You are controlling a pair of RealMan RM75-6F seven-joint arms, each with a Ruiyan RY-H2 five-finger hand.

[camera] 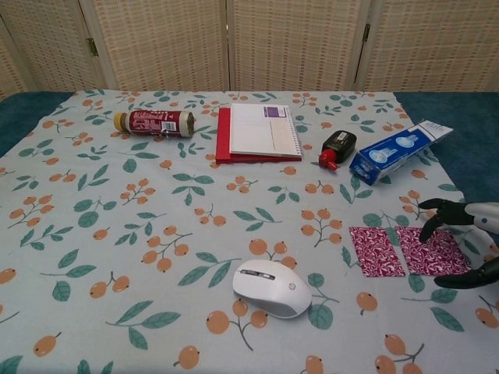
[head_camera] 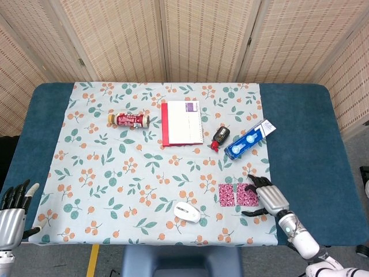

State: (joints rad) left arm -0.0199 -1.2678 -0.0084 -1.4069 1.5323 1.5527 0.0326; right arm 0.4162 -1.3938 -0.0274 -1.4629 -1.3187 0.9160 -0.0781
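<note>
My right hand (head_camera: pixel 266 198) is low at the table's front right, fingers spread and holding nothing. It reaches over the right edge of the right of two magenta patterned squares (head_camera: pixel 248 195), which lie side by side on the floral cloth (head_camera: pixel 115 173). In the chest view the right hand (camera: pixel 475 214) enters from the right edge, its dark fingertips (camera: pixel 435 212) above the right magenta square (camera: pixel 431 251) and the thumb lower down. The left magenta square (camera: pixel 376 251) lies bare. My left hand (head_camera: pixel 12 216) stays off the table's front left corner, fingers extended and holding nothing.
A white mouse (camera: pixel 273 287) lies left of the squares. Further back are a red-labelled bottle on its side (camera: pixel 153 121), a red-and-white notebook (camera: pixel 261 132), a small black bottle with a red cap (camera: pixel 337 148) and a blue box (camera: pixel 399 152).
</note>
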